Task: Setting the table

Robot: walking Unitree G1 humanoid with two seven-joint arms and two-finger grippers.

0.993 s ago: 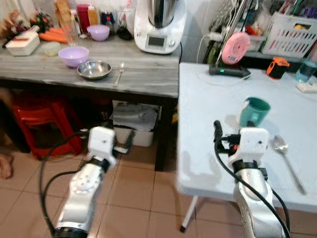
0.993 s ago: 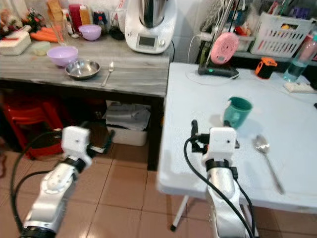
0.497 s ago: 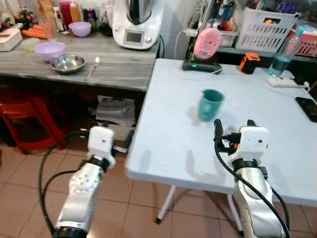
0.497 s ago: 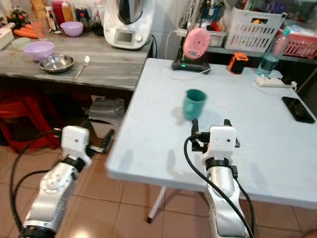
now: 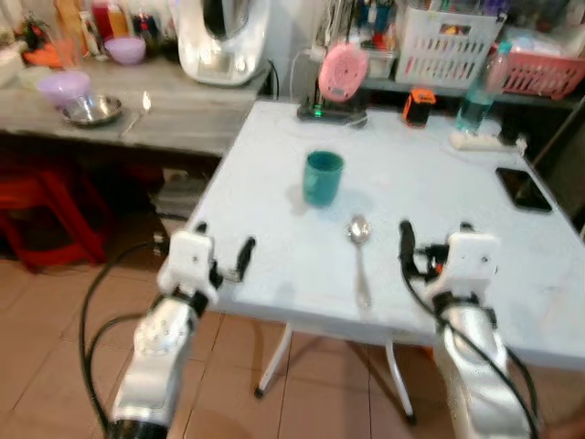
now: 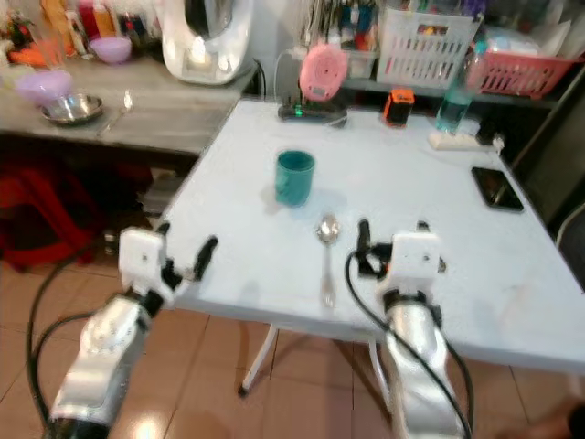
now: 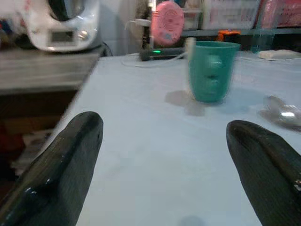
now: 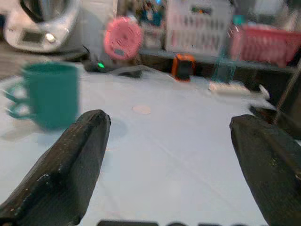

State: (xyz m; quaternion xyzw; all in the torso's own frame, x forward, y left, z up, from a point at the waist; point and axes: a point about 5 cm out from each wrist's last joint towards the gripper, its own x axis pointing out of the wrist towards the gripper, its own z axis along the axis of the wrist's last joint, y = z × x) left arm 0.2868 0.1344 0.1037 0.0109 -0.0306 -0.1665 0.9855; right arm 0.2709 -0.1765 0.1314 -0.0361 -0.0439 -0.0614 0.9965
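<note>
from the head we see a black phone [image 5: 523, 188] lying near the far right edge of the white table [image 5: 274, 183], and our right wrist view catches part of it. our left wrist view brings the teal mug [image 7: 210, 70] close, upright, with the spoon [image 7: 284, 114] blurred just beside it. from above the spoon lies on the table between our two arms, bowl end toward the mug, near it but apart.

the table is pale and plain. at its far edge stand a pink round gadget [image 5: 341, 71], an orange object [image 5: 420, 105] and a clear bottle [image 5: 470, 102]. to our left a grey wooden counter [image 5: 174, 114] carries a white kitchen machine [image 5: 222, 37], purple bowls [image 5: 60, 88] and a steel bowl [image 5: 92, 110]. the floor is tan tile.

our left gripper [image 7: 160, 141] hovers at the table's near left edge, fingers spread wide and empty. our right gripper [image 8: 169, 141] hangs over the near right part, jaws just as wide, touching nothing.
</note>
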